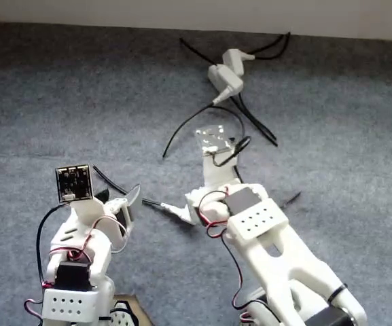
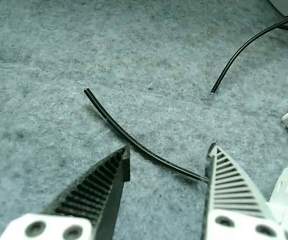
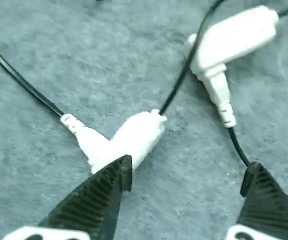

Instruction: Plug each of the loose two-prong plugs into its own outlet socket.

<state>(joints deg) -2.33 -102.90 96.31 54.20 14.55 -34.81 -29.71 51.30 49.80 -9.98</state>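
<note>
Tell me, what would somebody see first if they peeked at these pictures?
Probably the two white plug pieces, lying among thin black cables near the far side of the grey carpet. Next come the right end effector, open over other, nearer white plug pieces, and the left end effector, open over a loose black cable.
</note>
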